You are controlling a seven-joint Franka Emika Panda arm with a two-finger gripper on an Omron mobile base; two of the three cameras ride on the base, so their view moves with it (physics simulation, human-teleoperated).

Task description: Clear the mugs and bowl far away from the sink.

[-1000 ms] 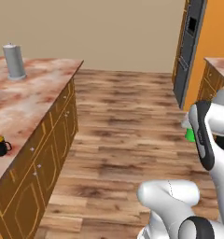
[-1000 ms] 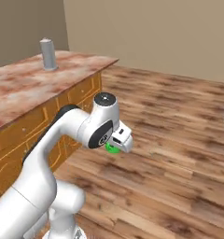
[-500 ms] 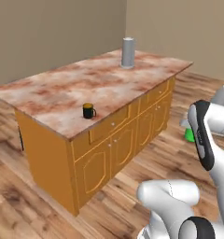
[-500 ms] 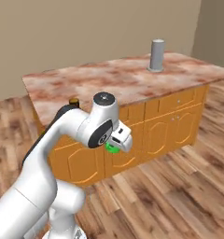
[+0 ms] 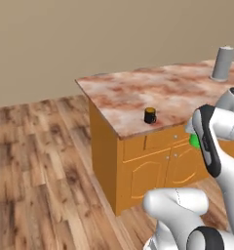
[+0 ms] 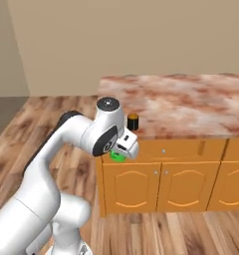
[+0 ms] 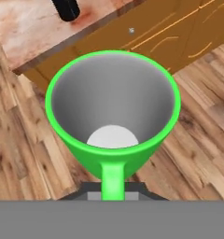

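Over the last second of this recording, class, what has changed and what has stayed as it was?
The base has driven and turned: the marble-topped island now stands close ahead, corner-on. That is the cameras moving, not the things. The gripper stays shut on the green mug, carried off the counter. The black mug and grey canister remain on the island.

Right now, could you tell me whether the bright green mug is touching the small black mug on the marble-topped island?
Apart. In the right base view the bright green mug hangs in the gripper below the counter edge, while the black mug stands on the island top.

Glossy white arm (image 6: 57, 154), dark joints
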